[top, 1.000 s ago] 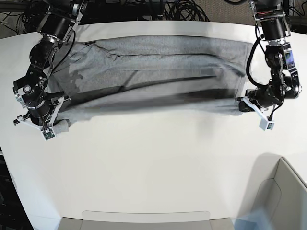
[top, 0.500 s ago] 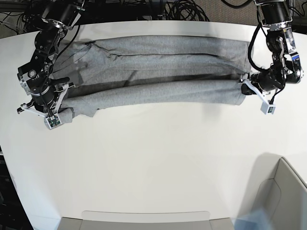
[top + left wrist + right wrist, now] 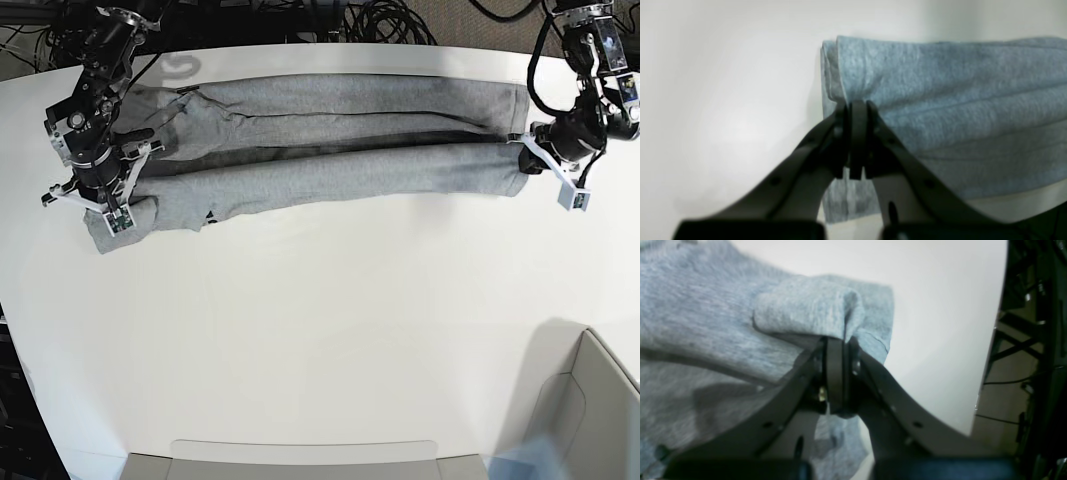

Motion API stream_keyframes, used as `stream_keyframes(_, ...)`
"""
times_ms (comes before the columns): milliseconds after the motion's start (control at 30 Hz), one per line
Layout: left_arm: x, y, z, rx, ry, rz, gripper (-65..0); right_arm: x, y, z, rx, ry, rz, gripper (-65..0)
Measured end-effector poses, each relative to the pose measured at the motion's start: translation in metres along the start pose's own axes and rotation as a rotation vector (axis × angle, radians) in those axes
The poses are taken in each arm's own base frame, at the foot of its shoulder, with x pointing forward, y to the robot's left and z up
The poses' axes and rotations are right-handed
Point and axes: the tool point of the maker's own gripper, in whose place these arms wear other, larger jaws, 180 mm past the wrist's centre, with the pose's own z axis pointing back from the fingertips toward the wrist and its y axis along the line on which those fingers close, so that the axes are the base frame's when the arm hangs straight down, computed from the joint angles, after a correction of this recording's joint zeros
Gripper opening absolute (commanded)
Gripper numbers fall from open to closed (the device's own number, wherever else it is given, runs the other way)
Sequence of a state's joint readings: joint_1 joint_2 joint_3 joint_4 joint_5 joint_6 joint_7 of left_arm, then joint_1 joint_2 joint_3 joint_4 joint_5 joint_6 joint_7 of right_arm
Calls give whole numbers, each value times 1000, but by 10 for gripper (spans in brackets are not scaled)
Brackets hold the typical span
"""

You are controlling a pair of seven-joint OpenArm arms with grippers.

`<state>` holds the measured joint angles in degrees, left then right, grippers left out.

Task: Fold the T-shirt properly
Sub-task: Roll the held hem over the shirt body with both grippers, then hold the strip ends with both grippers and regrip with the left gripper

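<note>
T-shirt (image 3: 330,150) stretched between both hands along the table's (image 3: 330,330) far side, lengthwise fold half laid.
Risk, as I judge it: uneven pull or a slipping pinch lets the doubled edge skew or bunch. Left hand (image 3: 857,110) and right hand (image 3: 836,343), well above the table, each clamp cloth at opposite ends.

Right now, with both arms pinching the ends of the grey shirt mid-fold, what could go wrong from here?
1. The left gripper, jaws shut, pinches only the corner of the heather-grey cotton T-shirt; a tug could pull the cloth free.
2. At the right gripper the cloth bunches into a lump, with a sleeve flap beside it in the base view; that end may set down creased.
3. The folded band bows slightly across the white table, so the edges may land uneven.
</note>
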<state>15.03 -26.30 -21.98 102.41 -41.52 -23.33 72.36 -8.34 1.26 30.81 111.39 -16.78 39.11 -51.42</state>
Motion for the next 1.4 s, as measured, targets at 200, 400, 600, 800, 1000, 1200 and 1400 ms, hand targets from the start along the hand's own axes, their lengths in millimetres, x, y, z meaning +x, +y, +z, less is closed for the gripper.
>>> stream_keyframes(200, -25, 0, 0, 3, 54, 7, -650, -20, 16, 7, 28, 40, 8, -650)
stream_keyframes(400, -31, 0, 0, 3, 66, 10, -650, -27, 25, 17, 37, 45, 11, -650)
stream_keyframes(600, -41, 1, 1, 4, 90, 14, -650, -41, 33, 20, 56, 77, 17, -650)
stream_keyframes(800, -44, 2, 0, 11, 100, 11, -630, -47, 46, 20, 84, 92, 2, -650)
stream_keyframes(1000, -42, 1, 1, 13, 95, 8, -380, -48, 46, 20, 84, 97, -2, -554)
stream_keyframes(1200, -10, -8, 25, 28, -22, -57, -341, -53, 48, 22, 89, 109, 6, -424)
stream_keyframes(1400, -8, 2, 24, 58, -29, -15, -308, -53, 47, 22, 88, 109, 8, -415)
